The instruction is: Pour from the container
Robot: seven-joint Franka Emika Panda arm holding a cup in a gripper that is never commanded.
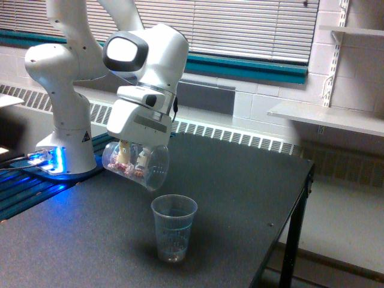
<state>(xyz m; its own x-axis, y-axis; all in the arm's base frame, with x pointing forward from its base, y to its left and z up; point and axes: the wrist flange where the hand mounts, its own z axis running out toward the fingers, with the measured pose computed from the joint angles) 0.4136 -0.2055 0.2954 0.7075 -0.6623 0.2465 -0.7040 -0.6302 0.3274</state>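
- Behind my robot I am seeing window blinds (240, 27) with a teal strip (240, 66) running under them, and a long white heater (234, 137) sitting low on the block wall.
- I am working over one dark table (240, 192), and its top is looking a bit speckled.
- I am counting one white robot arm (63, 90), and its base is standing at the back of the table on the exterior view's left, with blue light (51, 159) glowing beside it.
- I am counting two clear cups.
- One is the container (137, 165), a wide round cup, and my gripper (133, 157) is holding it up in the air.
- The fingers (124, 154) are reaching down around the container's walls and squeezing it, so they are part way closed on it.
- The container is lying almost on its side, with its open mouth tipping down toward the exterior view's right.
- Small pink and pale bits (127, 169) are sitting inside the container, near its closed end.
- The other cup (173, 227) is thinner and a little teal, and it is standing upright on the table.
- The container's mouth is hanging just above that cup and a bit to the exterior view's left, not touching it.
- I am seeing white wall shelves (327, 117) on the exterior view's right, past the table's edge.
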